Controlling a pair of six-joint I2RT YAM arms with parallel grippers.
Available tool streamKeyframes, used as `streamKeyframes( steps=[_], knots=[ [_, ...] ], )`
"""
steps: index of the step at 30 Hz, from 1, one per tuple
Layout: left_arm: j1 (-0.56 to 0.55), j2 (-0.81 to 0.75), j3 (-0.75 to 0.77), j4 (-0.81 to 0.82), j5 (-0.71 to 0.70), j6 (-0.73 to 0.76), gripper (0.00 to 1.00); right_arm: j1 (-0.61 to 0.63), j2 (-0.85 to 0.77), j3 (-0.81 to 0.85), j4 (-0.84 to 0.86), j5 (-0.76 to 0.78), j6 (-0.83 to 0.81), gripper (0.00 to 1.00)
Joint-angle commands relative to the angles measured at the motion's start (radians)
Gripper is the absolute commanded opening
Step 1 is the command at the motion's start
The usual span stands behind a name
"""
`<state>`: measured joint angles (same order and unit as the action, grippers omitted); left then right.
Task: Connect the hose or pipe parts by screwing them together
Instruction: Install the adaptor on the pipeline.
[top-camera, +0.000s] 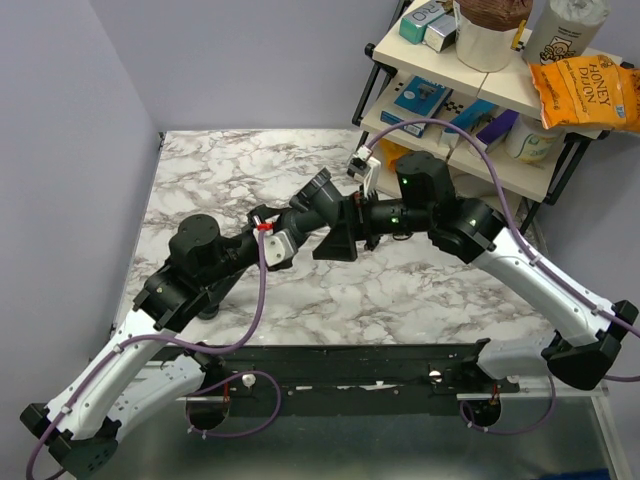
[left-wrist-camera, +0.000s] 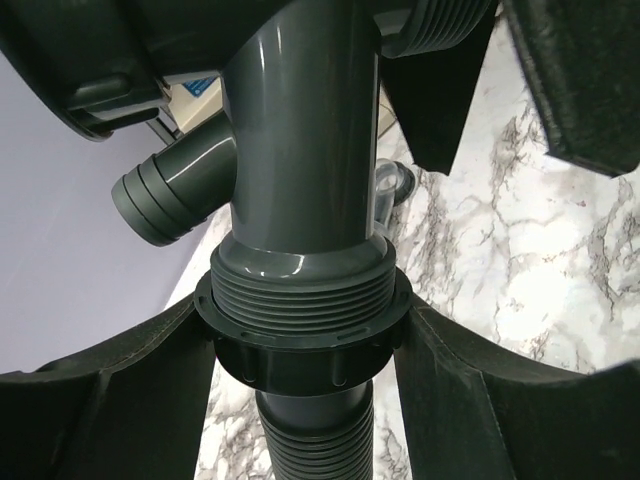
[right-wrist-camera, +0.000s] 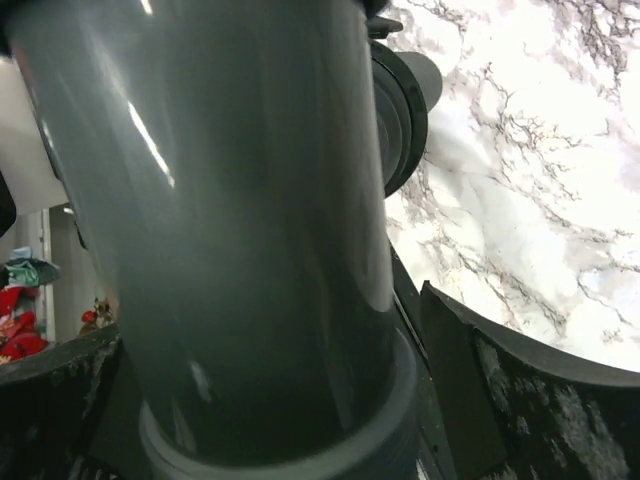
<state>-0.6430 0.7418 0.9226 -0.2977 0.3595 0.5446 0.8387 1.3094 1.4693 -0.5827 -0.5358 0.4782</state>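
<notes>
The left gripper (left-wrist-camera: 300, 345) pinches the collar nut (left-wrist-camera: 300, 360) of the ribbed hose (left-wrist-camera: 315, 445), which sits at the bottom of the Y-shaped fitting's (left-wrist-camera: 300, 150) thread (left-wrist-camera: 300, 290), held above the marble table (left-wrist-camera: 520, 250). Several turns look bare. The right gripper (right-wrist-camera: 280, 390) stands spread around the fitting's grey tube, a gap showing beside one finger. It should probably clamp the tube again and keep it in line with the hose before the nut is turned, or the thread may cross.
</notes>
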Motion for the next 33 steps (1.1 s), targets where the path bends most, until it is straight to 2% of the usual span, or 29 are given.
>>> streamKeyframes(
  steps=[1, 7, 11, 13, 15, 16, 18, 20, 22, 24, 28, 33],
  knots=[
    [0.002, -0.004, 0.047, 0.092, 0.018, -0.031, 0.0, 0.002, -0.041, 0.083, -0.107, 0.006, -0.071, 1.0],
    [0.002, -0.007, 0.041, 0.091, 0.018, -0.061, 0.0, 0.003, -0.126, 0.282, -0.238, 0.091, -0.286, 1.0],
    [0.002, -0.018, 0.055, 0.081, 0.085, -0.077, 0.0, 0.002, -0.183, 0.313, -0.264, 0.19, -0.418, 1.0],
    [0.002, -0.027, 0.065, 0.056, 0.185, -0.069, 0.0, 0.002, -0.216, 0.287, -0.246, 0.273, -0.54, 1.0],
    [0.002, -0.028, 0.093, 0.001, 0.272, -0.058, 0.0, 0.002, -0.281, 0.194, -0.177, 0.341, -0.642, 1.0],
    [0.002, -0.015, 0.108, -0.026, 0.35, -0.061, 0.0, 0.002, -0.31, 0.145, -0.145, 0.346, -0.768, 1.0],
    [0.002, 0.005, 0.157, -0.082, 0.422, -0.084, 0.0, 0.002, -0.396, -0.005, -0.013, 0.3, -0.918, 1.0],
    [0.002, 0.014, 0.17, -0.08, 0.487, -0.11, 0.0, 0.002, -0.442, -0.082, 0.096, 0.228, -1.14, 1.0],
    [0.003, 0.021, 0.173, -0.064, 0.516, -0.144, 0.0, 0.003, -0.489, -0.165, 0.135, 0.128, -1.359, 1.0],
    [0.003, 0.027, 0.183, -0.066, 0.558, -0.155, 0.0, 0.002, -0.486, -0.147, 0.126, 0.087, -1.427, 1.0],
    [0.002, 0.041, 0.191, -0.067, 0.608, -0.161, 0.0, 0.003, -0.403, 0.011, -0.014, 0.019, -1.559, 1.0],
    [0.003, 0.047, 0.188, -0.057, 0.616, -0.167, 0.0, 0.002, -0.358, 0.082, -0.039, -0.079, -1.603, 1.0]
  ],
)
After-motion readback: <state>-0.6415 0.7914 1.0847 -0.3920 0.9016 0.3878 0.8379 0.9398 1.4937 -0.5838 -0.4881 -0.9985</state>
